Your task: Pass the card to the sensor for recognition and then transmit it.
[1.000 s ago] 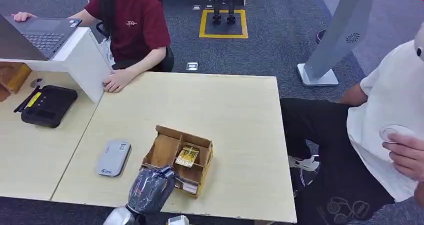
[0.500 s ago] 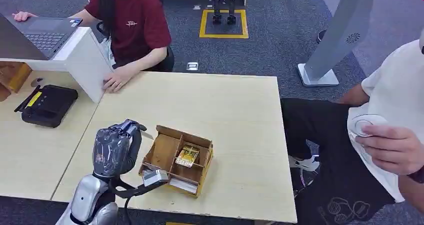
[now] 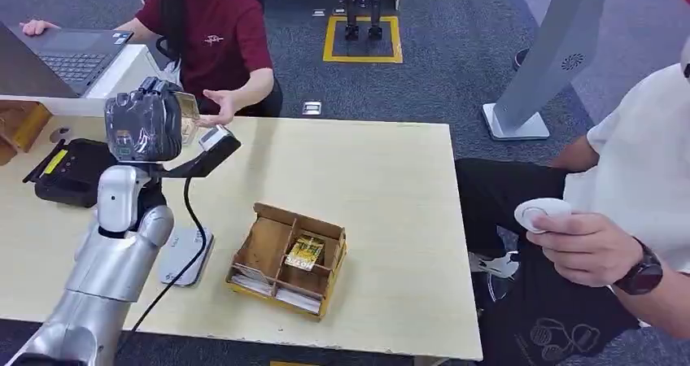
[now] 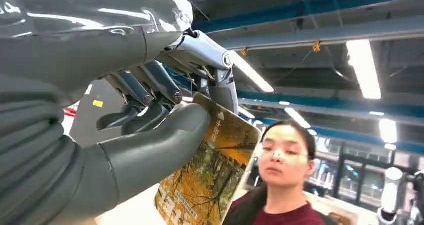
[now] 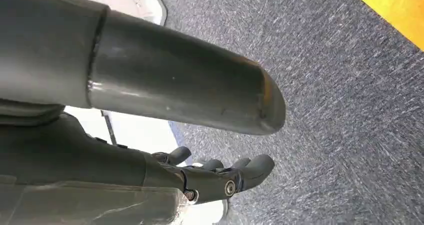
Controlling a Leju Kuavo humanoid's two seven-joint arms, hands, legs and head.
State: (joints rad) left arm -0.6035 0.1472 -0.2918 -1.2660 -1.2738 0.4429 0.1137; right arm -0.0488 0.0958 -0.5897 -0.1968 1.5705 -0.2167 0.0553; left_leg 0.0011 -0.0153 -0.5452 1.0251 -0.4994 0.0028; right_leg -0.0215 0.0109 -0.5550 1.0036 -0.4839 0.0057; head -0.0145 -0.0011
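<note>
My left hand [image 3: 145,126] is raised high over the table's far left and pinches a yellow picture card [image 3: 189,106] between thumb and fingers. In the left wrist view the card [image 4: 210,180] sticks out from under the thumb of my left hand [image 4: 125,135], facing a person in a red shirt. That person's open hand [image 3: 218,106] hovers right beside the card. The grey card sensor [image 3: 187,256] lies on the table, partly behind my forearm. My right hand [image 5: 200,180] hangs over the carpet, fingers apart, holding nothing.
A cardboard divider box [image 3: 268,252] with another yellow card [image 3: 303,252] sits near the table's front edge. A black device [image 3: 73,171] and a laptop [image 3: 69,57] on a white stand are at far left. A person at right holds a white round object [image 3: 541,211].
My left arm rose from the cardboard box, passed over the sensor and carried the card up towards the person in red, who lifted a hand off the table.
</note>
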